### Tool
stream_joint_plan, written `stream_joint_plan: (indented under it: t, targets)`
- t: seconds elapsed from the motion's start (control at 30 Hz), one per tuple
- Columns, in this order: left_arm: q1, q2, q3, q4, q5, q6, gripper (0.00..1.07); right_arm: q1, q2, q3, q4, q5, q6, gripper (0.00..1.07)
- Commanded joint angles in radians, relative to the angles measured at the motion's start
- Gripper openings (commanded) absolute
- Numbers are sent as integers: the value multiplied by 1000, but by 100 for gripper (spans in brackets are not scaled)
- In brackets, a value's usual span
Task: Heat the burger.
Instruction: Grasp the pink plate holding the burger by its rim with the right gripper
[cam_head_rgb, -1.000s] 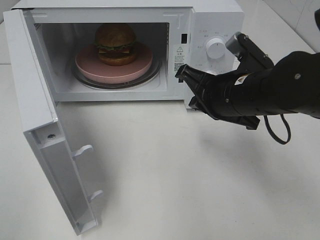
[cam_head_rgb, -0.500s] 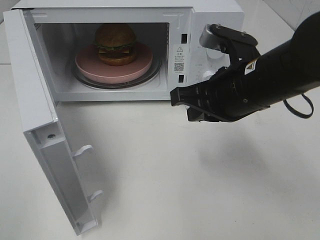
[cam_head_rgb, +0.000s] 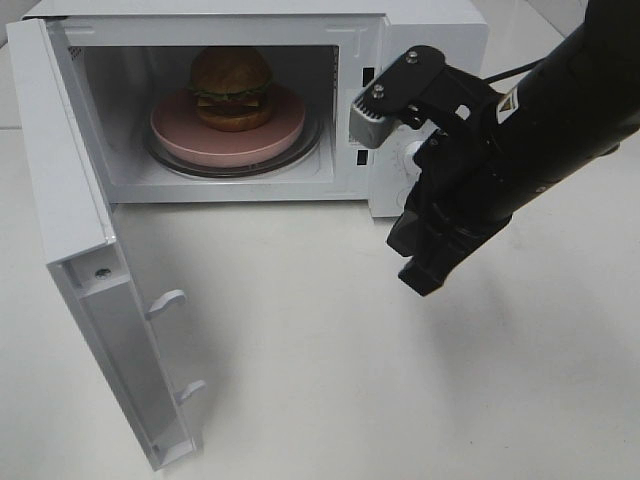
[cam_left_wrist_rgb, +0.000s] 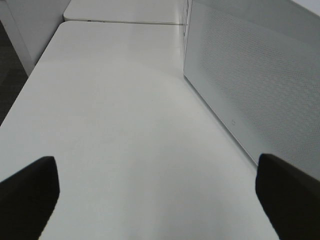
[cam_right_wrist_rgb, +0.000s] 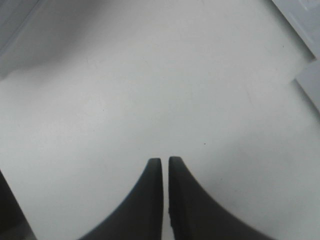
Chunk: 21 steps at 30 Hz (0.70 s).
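The burger (cam_head_rgb: 231, 88) has a golden-brown bun with lettuce, cheese and a dark patty. It sits on a round pink plate (cam_head_rgb: 275, 136) on the glass turntable inside the open white microwave (cam_head_rgb: 420, 30). The microwave door (cam_head_rgb: 95, 270) hangs wide open to the left. My right gripper (cam_head_rgb: 418, 272) is shut and empty, pointing down at the table just in front of the microwave's control panel; the right wrist view shows its closed fingertips (cam_right_wrist_rgb: 165, 162) over bare table. My left gripper (cam_left_wrist_rgb: 155, 200) is open, away from the burger, beside the microwave's side wall (cam_left_wrist_rgb: 260, 80).
The right arm (cam_head_rgb: 540, 110) covers most of the control panel and its dial. The white table (cam_head_rgb: 400, 400) extends in front of the microwave. The open door's edge and latch hooks (cam_head_rgb: 170, 300) stick out toward the table's front left.
My right arm swung from pointing left at the microwave opening to pointing down at the table in front of the control panel. The burger, plate and door have not moved.
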Motion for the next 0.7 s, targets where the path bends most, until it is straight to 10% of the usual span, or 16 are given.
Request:
stream_joint_plan:
  t: [0.03, 0.23, 0.7]
  targets:
    - [-2, -17, 3, -7, -9, -5, 100, -3, -6, -15, -10, 20, -164, 7]
    - [-2, -17, 3, -7, -9, -5, 100, -3, -6, -26, -17, 21, -554, 9]
    - [-2, -17, 3, -7, -9, -5, 100, 10, -6, -26, -324, 51, -607, 11]
